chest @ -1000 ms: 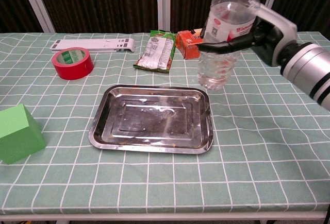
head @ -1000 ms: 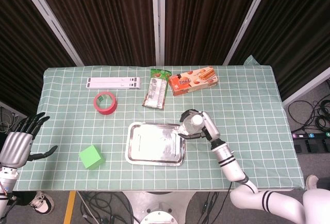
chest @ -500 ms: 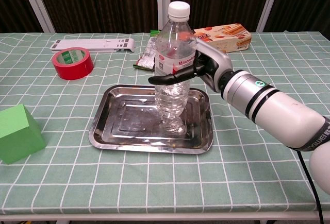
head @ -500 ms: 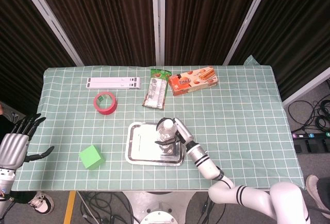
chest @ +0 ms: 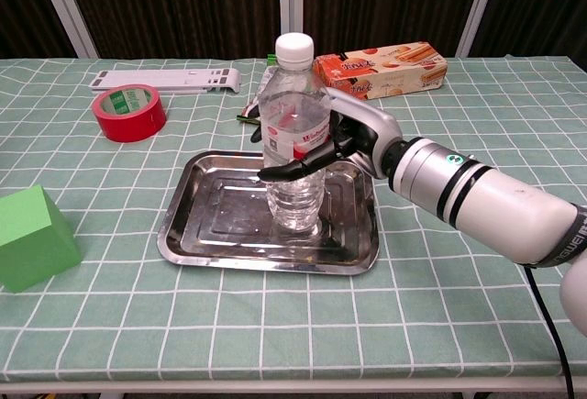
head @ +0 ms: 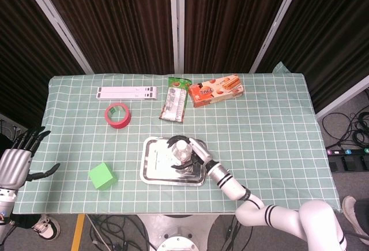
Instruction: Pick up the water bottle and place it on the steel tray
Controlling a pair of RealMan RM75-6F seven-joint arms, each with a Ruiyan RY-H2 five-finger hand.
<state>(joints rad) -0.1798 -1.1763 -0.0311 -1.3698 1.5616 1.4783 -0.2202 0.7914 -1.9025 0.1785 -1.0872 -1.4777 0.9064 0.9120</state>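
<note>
Right robot hand: wrapped around clear plastic water bottle with white cap, fingers clamped at label height. Bottle upright, base down on rectangular steel tray, near tray's middle-right. Against half a second ago: bottle shifted slightly leftward and lower in chest view, base now resting on tray floor rather than hanging just above it; grip unchanged. One second ago: bottle aloft, right of tray.

Left robot hand: off table's left edge, fingers spread, holding nothing; little changed. Seen in head view only.

Elsewhere on green checked table: red tape roll, green cube, white flat bar, green-edged snack packet, orange biscuit box.

Chest view alone: bottle's label and base contact with tray. Head view alone: cap from above, whole table layout.
</note>
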